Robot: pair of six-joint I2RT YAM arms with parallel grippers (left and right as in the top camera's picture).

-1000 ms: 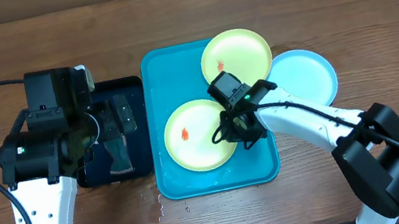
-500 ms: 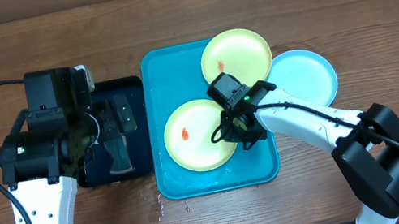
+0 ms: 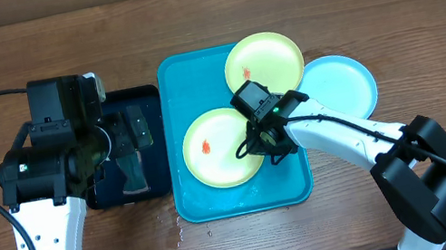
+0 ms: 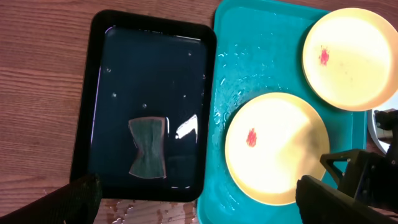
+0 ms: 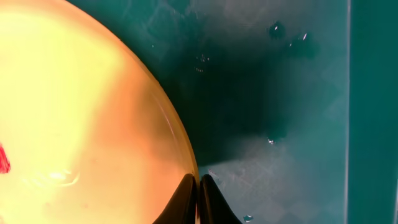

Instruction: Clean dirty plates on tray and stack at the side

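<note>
- The near plate is shifting slightly toward the back; right gripper [image 5: 198, 186] is staying pinched on the near plate [image 3: 214, 150], at its rim.
- Left gripper [image 4: 199, 190] is hanging apart.
- A thin, wet rim is risking a slip when lifted.

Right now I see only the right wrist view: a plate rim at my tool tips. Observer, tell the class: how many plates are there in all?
Observer: Three: the front green plate at your right tool, a back green plate, and a blue plate beside the turquoise tray.
Operator: What could wipe them?
Observer: A dark pad lies in the wet black tray, left of the turquoise one.
Operator: Is the left tool free?
Observer: Yes, the left tool is open and empty.
</note>
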